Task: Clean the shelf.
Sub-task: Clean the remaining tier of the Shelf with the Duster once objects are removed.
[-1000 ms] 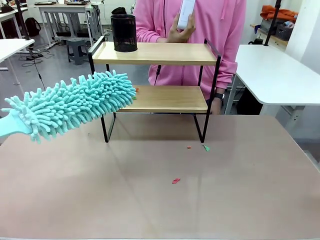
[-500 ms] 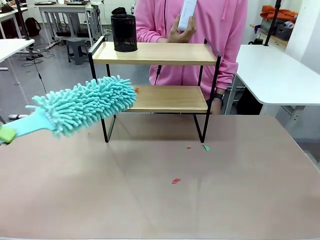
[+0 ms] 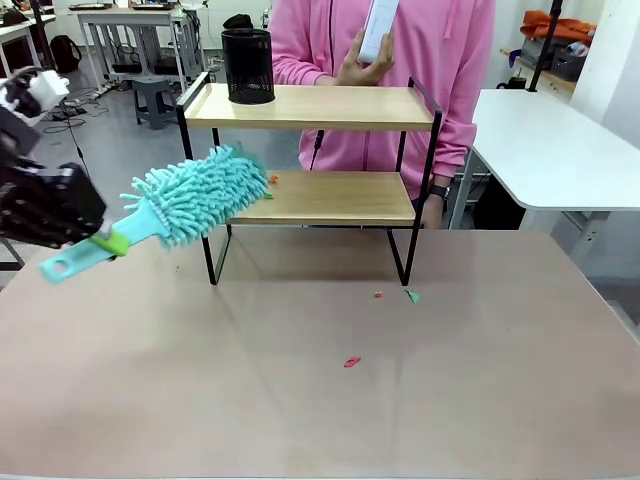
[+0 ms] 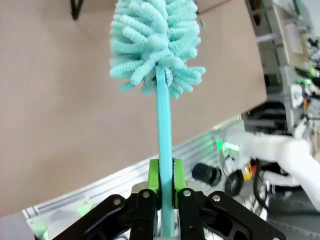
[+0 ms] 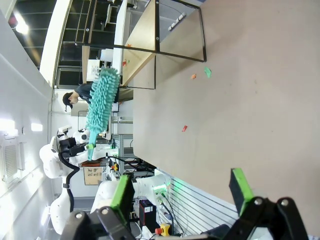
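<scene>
The shelf stands at the table's far middle, two wood boards in a black frame. My left gripper is at the left, shut on the handle of a teal fluffy duster. The duster's tip lies at the left end of the lower board, beside small scraps. The left wrist view shows the green pads clamped on the handle below the duster head. My right gripper is open with nothing in it, above the table's near edge, far from the shelf.
A black mesh cup stands on the upper board's left end. A person in pink behind the shelf holds up a white object. Red, orange and green scraps lie on the table. A white table stands at right.
My left arm has come in from the left, carrying the duster toward the shelf. The gripper now shows, and the duster's tip has stayed at the lower board's left end.
</scene>
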Robot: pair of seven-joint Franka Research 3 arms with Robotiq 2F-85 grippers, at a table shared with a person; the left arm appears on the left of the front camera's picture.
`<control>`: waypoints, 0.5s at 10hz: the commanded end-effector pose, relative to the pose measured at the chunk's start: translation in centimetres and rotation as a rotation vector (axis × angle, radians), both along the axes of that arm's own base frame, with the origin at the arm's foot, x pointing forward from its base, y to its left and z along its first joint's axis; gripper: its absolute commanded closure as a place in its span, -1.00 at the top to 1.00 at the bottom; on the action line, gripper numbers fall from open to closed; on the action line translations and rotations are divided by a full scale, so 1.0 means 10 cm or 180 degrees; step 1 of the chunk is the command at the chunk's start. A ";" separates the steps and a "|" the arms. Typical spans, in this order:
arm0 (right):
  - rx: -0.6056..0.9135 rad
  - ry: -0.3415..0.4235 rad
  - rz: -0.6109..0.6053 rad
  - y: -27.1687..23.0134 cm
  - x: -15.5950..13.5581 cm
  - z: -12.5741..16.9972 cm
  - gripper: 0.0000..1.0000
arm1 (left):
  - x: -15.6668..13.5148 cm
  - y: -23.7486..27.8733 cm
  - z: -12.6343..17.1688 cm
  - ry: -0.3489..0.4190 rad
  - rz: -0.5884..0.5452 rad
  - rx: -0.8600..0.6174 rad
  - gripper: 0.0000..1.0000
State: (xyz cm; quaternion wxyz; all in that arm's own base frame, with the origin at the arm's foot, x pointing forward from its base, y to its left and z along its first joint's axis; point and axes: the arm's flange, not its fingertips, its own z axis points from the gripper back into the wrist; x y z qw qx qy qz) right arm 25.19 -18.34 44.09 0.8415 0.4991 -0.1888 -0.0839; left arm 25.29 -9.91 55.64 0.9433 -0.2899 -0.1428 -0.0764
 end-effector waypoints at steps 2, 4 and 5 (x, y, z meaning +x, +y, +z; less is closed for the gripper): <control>0.0049 -0.0123 0.0005 0.01 0.03 0.01 1.00 | 0.09 -0.23 -0.37 -0.0275 0.0556 0.0152 -0.74; 0.0049 -0.0123 0.0005 0.01 0.03 0.01 1.00 | 0.26 -0.40 -0.37 -0.0475 0.0741 0.0277 -0.74; 0.0049 -0.0123 0.0005 0.01 0.03 0.01 1.00 | 0.39 -0.48 -0.40 -0.0427 0.0790 0.0362 -0.74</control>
